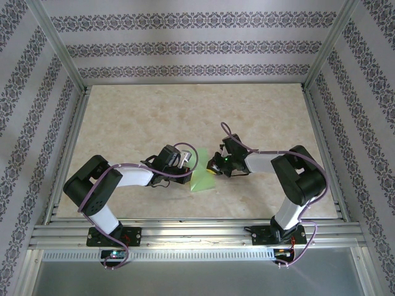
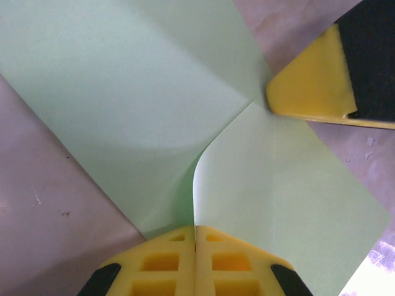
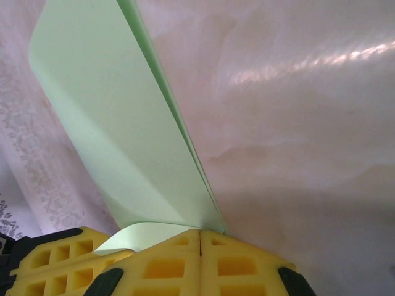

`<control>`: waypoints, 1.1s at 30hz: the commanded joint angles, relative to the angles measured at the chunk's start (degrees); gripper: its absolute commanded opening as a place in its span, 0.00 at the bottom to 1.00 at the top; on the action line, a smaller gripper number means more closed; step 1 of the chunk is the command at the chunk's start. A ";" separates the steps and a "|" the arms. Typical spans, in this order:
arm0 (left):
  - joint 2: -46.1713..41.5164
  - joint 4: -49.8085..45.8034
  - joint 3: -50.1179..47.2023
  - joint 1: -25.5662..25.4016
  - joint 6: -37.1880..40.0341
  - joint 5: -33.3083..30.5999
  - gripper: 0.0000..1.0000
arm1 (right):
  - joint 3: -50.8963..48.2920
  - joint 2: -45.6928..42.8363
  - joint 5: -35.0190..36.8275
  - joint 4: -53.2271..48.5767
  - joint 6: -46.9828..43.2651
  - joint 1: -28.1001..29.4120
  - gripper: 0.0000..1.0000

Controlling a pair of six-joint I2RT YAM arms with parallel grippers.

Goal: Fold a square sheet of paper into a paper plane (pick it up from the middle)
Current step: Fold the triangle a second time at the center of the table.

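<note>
left pincer (image 2: 195, 233) clamping paper (image 2: 148, 92) (folded), right pincer pressing on it

Overhead; wrist views close on paper (image 2: 123, 92)

Pale beige marbled counter (image 1: 185, 117), aluminium rails (image 1: 185, 225) framing it, folded pale green paper sheet (image 1: 202, 176) at its near middle, contact unclear

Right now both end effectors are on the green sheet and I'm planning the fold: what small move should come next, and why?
Probably slide the right end effector on along the fold of the square sheet of paper to flatten it. The left end effector is shut on it, the right end effector only presses on it, and its flap bends in a soft curve, not a sharp crease.
</note>
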 commanded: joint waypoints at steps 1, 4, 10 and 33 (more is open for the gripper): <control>0.45 -4.17 -0.02 0.80 1.42 -0.44 0.00 | -0.56 -3.37 0.53 -0.20 -0.75 -0.12 0.00; 0.45 -4.29 0.07 0.83 1.42 -0.46 0.00 | -1.06 -4.99 0.71 -0.73 -1.60 0.23 0.00; 0.72 -4.08 0.05 0.84 1.42 -0.11 0.00 | 0.72 -1.58 -1.82 -0.71 -2.65 1.27 0.00; 0.18 -3.88 -0.06 0.85 1.59 0.11 0.00 | -1.48 -5.20 3.56 -1.77 -0.05 -2.24 0.01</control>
